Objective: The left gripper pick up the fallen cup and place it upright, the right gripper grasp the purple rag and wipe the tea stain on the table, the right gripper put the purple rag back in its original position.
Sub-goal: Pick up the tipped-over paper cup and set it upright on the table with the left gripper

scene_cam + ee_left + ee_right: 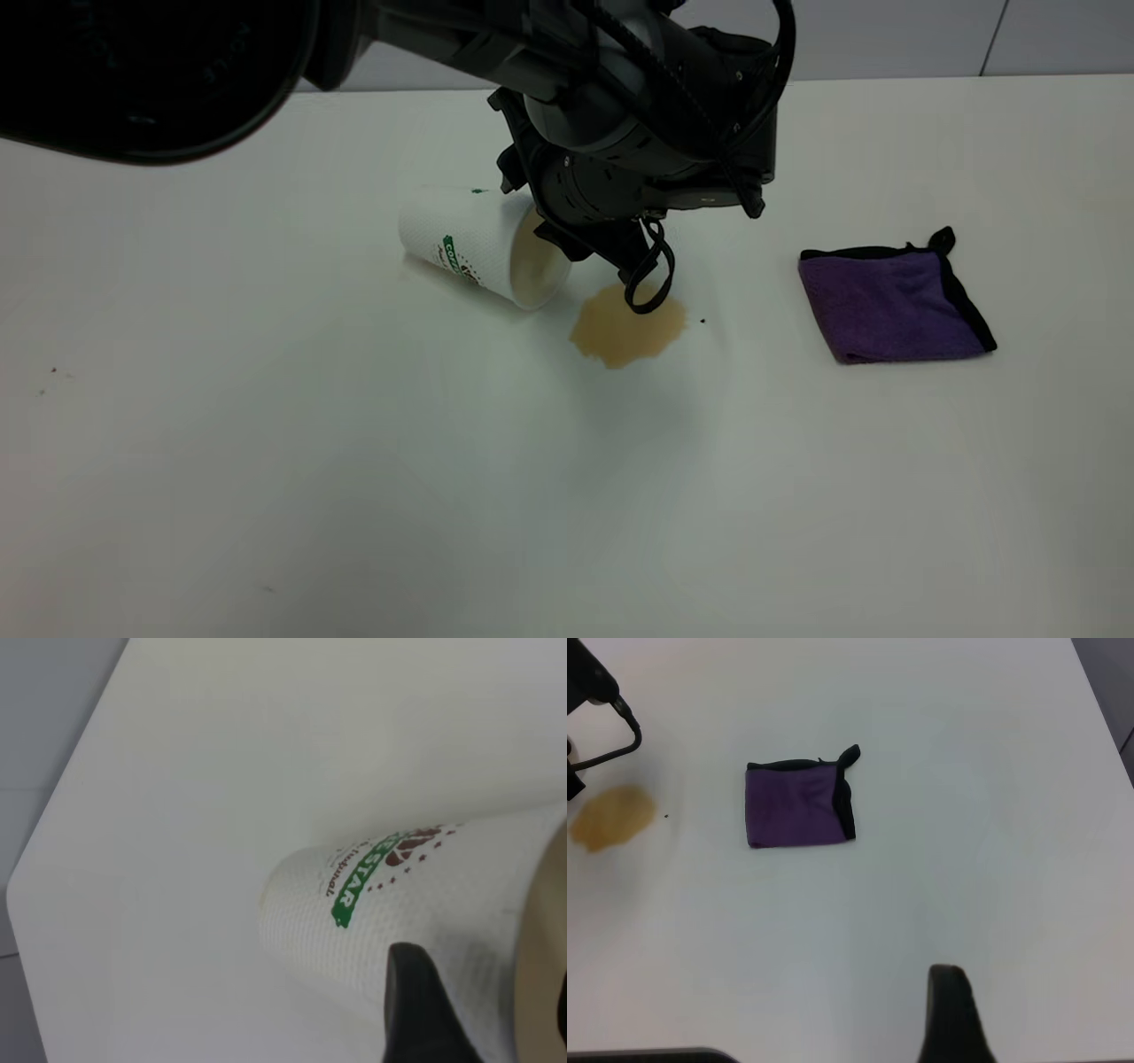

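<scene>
The white paper cup (478, 244) with green and brown print lies on its side, its mouth turned toward the tea stain (627, 328). My left gripper (549, 232) is at the cup's rim and open. In the left wrist view one finger (416, 1001) lies against the outside of the cup (399, 904), and the other shows at the picture's edge by the mouth. The folded purple rag (895, 306) with black trim lies flat to the right of the stain. In the right wrist view the right gripper (1050, 1028) hovers open, well away from the rag (797, 804); one finger (948, 1005) shows.
The left arm's black body (638, 115) hangs over the table's middle, and its cable loop (651, 275) dangles just above the stain. A dark speck (702, 321) lies right of the stain. White table (354, 487) stretches toward the front and left.
</scene>
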### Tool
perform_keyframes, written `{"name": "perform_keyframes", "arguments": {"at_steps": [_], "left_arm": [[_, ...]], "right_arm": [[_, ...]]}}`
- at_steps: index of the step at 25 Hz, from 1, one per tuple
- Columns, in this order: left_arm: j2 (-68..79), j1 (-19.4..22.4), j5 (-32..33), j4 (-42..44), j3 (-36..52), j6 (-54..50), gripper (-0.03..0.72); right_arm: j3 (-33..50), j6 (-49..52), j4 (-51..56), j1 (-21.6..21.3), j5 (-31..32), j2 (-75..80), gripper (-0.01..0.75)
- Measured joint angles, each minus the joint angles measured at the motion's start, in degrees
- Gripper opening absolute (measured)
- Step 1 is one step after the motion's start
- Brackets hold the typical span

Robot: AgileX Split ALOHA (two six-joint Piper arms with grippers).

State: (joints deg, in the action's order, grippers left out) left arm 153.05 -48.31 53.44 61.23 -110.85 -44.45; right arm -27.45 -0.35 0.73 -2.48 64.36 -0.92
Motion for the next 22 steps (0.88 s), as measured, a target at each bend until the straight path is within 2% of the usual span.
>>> {"name": "perform_keyframes", "arguments": {"at_steps": [6, 11, 14, 17, 19, 22], "left_arm": [[0.12, 1.98, 0.55, 0.57, 0.0, -1.57, 0.41], [0.12, 4.03, 0.75, 0.61, 0.0, -1.68, 0.356], [0.12, 4.65, 1.42, 0.61, 0.0, -0.97, 0.244], [0.12, 4.85, 3.21, 0.74, -0.06, 0.73, 0.04], [0.12, 4.96, 5.24, 1.15, -0.79, 2.39, -0.006], [-0.78, 5.73, 5.65, -1.19, -2.61, 5.25, -0.014]], "right_arm": [[0.0, 0.0, 0.0, 0.0, 0.0, 0.0, 0.532], [0.0, 0.0, 0.0, 0.0, 0.0, 0.0, 0.532], [0.0, 0.0, 0.0, 0.0, 0.0, 0.0, 0.532], [0.0, 0.0, 0.0, 0.0, 0.0, 0.0, 0.532], [0.0, 0.0, 0.0, 0.0, 0.0, 0.0, 0.532], [0.0, 0.0, 0.0, 0.0, 0.0, 0.0, 0.532]]}}
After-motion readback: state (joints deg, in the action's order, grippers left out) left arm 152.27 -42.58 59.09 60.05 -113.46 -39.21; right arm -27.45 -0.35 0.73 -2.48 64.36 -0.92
